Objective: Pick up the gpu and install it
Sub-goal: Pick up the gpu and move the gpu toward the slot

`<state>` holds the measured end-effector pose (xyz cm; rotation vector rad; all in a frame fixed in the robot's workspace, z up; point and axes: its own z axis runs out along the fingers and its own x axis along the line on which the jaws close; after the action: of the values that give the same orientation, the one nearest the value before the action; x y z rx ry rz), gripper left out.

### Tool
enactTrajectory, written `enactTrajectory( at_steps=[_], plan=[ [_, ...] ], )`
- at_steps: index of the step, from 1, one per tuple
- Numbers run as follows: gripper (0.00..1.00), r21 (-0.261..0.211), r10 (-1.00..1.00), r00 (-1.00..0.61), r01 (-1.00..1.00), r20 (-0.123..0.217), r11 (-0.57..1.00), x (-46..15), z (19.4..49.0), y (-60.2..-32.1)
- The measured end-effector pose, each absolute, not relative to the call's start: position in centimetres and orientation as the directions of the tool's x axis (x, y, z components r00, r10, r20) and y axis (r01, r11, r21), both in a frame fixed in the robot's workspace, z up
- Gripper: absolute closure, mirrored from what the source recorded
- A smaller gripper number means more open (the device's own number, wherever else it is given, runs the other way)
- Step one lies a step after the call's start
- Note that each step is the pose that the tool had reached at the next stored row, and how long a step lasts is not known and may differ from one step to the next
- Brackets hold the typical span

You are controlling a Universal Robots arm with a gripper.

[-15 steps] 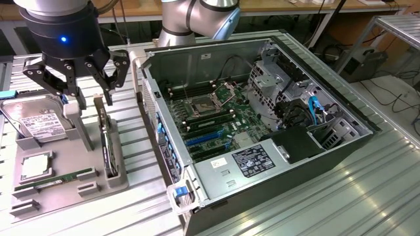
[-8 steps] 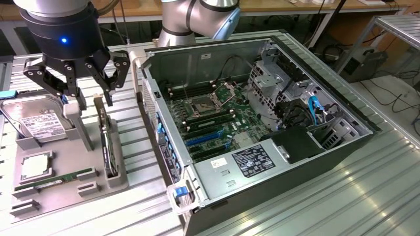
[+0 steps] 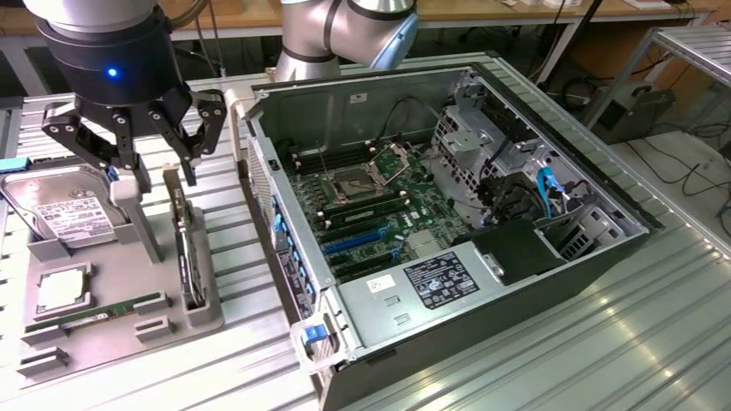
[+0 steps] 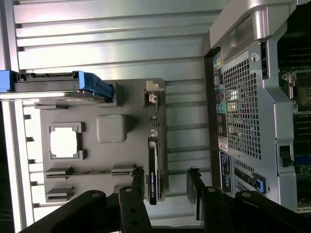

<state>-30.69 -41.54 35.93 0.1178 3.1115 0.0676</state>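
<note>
The gpu [image 3: 183, 250] stands on edge in a slot of the grey holder tray [image 3: 115, 330], to the exterior view's left of the open computer case [image 3: 377, 94]. It shows as a thin dark card with a metal end bracket. My gripper [image 3: 157, 175] hangs open just above the card's far end, not touching it. In the wrist view the gpu [image 4: 153, 162] runs edge-on between the two black fingertips [image 4: 138, 177], closer to one finger than to the other. My gripper [image 4: 166, 182] holds nothing.
On the tray, a silver hard drive [image 3: 68, 214] stands upright beside the gpu, with a CPU [image 3: 63, 287] and a narrow RAM stick [image 3: 98, 314] nearer the front. The motherboard's blue slots [image 3: 354, 241] lie inside the case. The case wall [image 4: 243, 97] stands close to the tray.
</note>
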Motion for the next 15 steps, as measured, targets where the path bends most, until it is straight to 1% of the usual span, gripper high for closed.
enactTrajectory(
  at_steps=[9,15],
  plan=[
    [0.52,0.044,0.076,-0.997,0.075,-0.025,0.996,-30.7,34.2,-41.5],
    [0.52,0.044,0.076,-0.997,0.075,-0.025,0.996,-31.1,32.5,-41.6]
  ],
)
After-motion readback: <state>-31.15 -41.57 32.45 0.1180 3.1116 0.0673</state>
